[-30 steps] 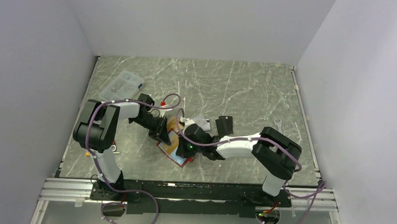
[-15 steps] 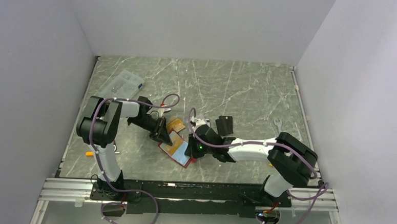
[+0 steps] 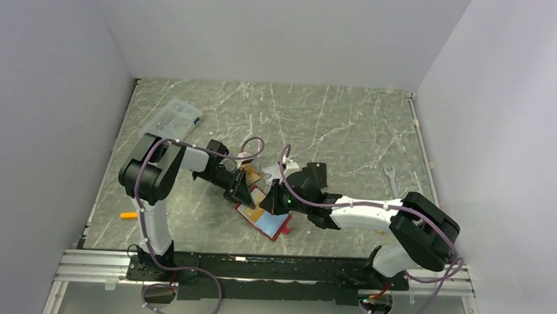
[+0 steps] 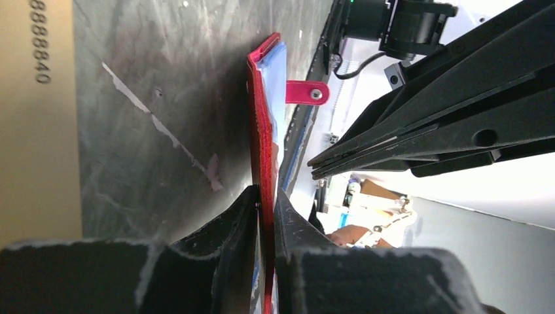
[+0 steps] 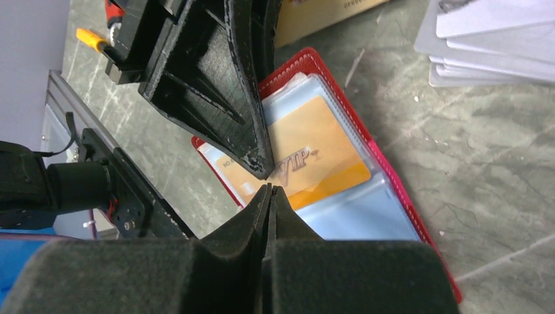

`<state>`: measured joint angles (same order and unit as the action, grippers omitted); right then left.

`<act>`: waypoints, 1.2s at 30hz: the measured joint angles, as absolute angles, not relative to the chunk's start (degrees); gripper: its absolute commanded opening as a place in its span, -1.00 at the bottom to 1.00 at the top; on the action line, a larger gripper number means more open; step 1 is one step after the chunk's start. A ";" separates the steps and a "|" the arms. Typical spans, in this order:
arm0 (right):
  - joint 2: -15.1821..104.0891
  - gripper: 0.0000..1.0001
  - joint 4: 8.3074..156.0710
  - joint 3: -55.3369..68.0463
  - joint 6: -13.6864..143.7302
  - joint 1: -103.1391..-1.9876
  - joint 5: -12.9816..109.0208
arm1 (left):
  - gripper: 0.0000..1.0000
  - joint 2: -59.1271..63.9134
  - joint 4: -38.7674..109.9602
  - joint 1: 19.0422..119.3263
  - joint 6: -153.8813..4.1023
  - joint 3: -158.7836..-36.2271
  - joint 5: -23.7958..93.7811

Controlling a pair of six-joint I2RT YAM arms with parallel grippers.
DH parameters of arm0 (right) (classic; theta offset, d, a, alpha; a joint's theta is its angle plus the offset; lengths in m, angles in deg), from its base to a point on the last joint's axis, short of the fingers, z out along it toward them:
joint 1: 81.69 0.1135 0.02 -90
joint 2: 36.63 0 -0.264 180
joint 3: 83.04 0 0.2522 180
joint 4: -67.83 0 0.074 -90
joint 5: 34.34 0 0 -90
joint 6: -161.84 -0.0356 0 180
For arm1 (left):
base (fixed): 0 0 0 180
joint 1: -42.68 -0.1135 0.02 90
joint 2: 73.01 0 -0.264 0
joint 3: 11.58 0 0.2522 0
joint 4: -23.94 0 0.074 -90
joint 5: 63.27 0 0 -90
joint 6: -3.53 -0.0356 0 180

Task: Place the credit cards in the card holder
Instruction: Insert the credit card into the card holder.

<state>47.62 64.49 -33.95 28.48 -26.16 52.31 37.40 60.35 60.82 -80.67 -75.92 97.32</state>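
White-and-black arms (image 3: pixel 362 213), purple cables (image 3: pixel 251 142), matte black fingers (image 5: pixel 216 85).

Centre is crowded: left gripper (image 3: pixel 248 193) and right gripper (image 3: pixel 279 202) both sit over the open card holder (image 3: pixel 266 218), fingers nearly touching. Loose gold card (image 3: pixel 249 173) and silver cards (image 5: pixel 487 42) lie just beyond it. Black rectangle (image 3: pixel 316 175) blocks the right flank (wrench (image 3: pixel 390 179) further out). Far half of table (image 3: pixel 335 117) is open; clear box (image 3: pixel 170 119) sits at far left.
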 measured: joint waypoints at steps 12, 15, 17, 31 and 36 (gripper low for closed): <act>53.35 -1.00 60.14 -37.25 27.72 -26.16 49.73 | -0.27 36.46 54.78 61.38 -76.10 -74.53 89.62; 54.99 -1.00 59.62 -37.27 27.67 -26.16 49.07 | -0.24 35.39 56.22 61.25 -76.88 -74.77 88.20; 55.05 -1.00 58.94 -37.31 27.67 -26.16 48.92 | -0.24 35.17 57.80 60.86 -78.15 -75.25 87.53; 55.51 -1.00 58.28 -37.58 27.72 -26.16 48.66 | -0.55 32.85 62.13 56.73 -81.54 -75.51 83.29; 56.95 -1.00 60.29 -34.95 28.61 -26.10 48.55 | -0.64 32.83 62.15 56.75 -81.78 -75.51 82.46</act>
